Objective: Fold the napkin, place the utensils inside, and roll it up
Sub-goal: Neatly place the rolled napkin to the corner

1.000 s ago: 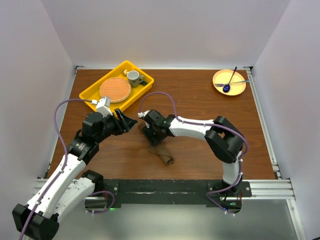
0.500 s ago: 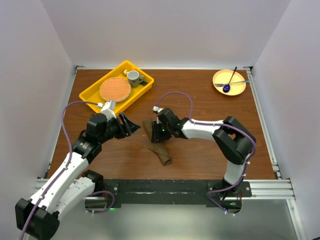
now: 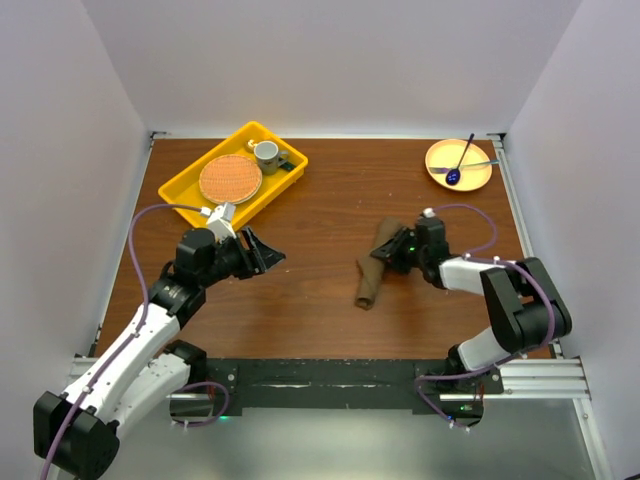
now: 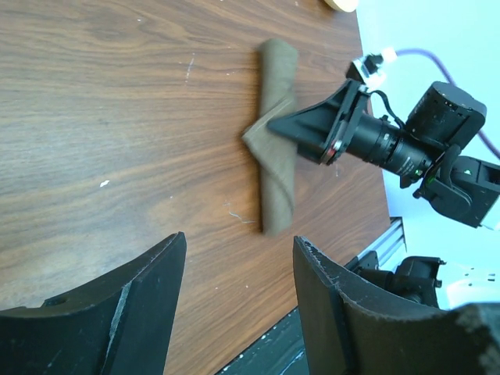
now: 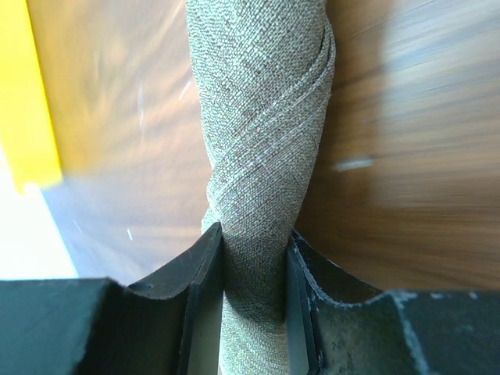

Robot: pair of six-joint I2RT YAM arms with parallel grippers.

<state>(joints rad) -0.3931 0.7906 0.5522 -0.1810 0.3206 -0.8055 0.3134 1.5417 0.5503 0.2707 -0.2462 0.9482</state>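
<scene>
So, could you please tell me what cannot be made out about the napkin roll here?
Contents of the napkin: every view, cloth wraps hide whether utensils lie inside.
Its gripped end: right wrist view, the right gripper and bottom edge cut it off.
Cutlery on the yellow plate: top view, too small to identify.

Your rig sits in a lab test cell: white walls (image 3: 330, 60) box in a wooden table (image 3: 330, 200), robot arms (image 3: 122, 348) bolted to a rail (image 3: 530, 375) at 6 o'clock.
</scene>
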